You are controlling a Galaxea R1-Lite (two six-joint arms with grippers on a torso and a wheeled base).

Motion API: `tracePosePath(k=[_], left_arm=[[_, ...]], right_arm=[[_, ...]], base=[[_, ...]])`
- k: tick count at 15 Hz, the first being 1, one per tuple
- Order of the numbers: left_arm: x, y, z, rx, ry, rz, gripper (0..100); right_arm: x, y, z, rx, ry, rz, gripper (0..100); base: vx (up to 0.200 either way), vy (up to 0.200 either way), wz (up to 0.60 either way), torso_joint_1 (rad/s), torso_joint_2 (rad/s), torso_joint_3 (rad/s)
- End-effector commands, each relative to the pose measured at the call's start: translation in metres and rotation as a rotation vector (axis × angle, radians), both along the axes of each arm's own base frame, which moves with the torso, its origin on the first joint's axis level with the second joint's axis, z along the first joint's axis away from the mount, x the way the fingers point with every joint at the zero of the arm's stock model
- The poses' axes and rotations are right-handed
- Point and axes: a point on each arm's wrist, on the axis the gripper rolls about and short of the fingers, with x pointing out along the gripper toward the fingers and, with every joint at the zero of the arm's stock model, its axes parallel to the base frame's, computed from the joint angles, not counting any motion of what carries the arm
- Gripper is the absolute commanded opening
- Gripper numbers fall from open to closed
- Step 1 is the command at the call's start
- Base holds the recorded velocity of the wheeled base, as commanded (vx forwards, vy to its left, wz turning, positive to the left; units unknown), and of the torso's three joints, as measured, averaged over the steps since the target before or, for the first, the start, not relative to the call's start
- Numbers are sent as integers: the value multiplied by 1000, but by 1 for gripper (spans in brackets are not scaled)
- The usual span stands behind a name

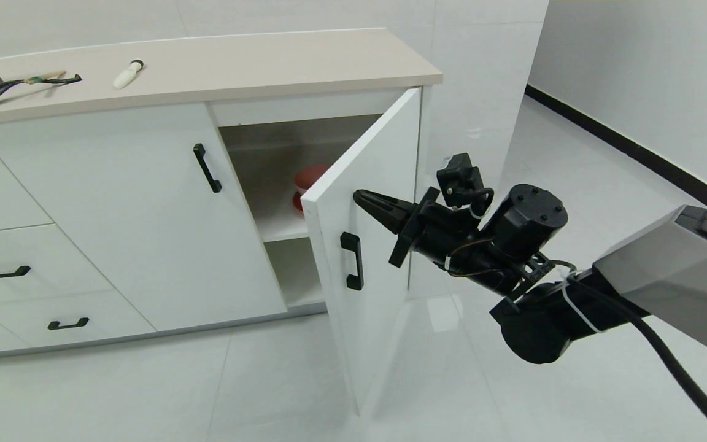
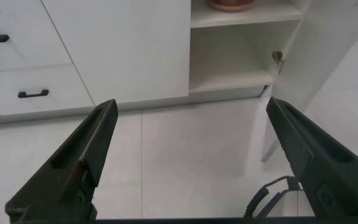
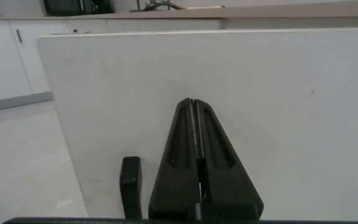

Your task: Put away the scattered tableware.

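With the right claw point(image 1: 358, 196) closed at the door point(image 1: 341, 331) above its handle point(image 1: 352, 261) and the left claw point(image 2: 190, 107) open and empty, a push could skid off or shut away the shelf point(image 1: 277, 230) holding the bowl point(image 1: 310, 180), leaving the utensils point(image 1: 127, 73) at the counter's point(image 1: 267, 61) left end.

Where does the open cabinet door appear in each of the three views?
Head view: the open cabinet door stands in the centre, front face out, with the shut right hand at it.
Left wrist view: the open cabinet door is on the right, showing its inner side with a hinge.
Right wrist view: the open cabinet door spreads behind the right hand.
Shared landmark: the door's black handle, seen in the head and right wrist views.
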Motion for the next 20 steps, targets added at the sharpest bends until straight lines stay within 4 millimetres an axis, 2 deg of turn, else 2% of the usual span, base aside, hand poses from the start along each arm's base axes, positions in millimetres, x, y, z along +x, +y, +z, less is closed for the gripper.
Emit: tracePosePath(k=[1,4,6,9,16,20], left_arm=[[0,0,0,0,-1,0,100],[0,0,0,0,-1,0,100],[0,0,0,0,-1,0,100],[0,0,0,0,-1,0,100],[0,0,0,0,-1,-1,100],[0,0,0,1,1,-1,100]], right_arm=[[5,12,-10,-2,5,14,0],[8,31,-13,26,-21,36,0],[17,54,-18,104,-21,22,0],[24,71,-29,185,-37,57,0],[13,85,-34,184,-30,93,0],[3,83,-22,204,-27,116,0]], base=[[0,0,0,0,0,0],[0,0,0,0,0,0],[0,0,0,0,0,0],[0,0,0,0,0,0],[0,0,0,0,0,0],[0,0,0,0,0,0]])
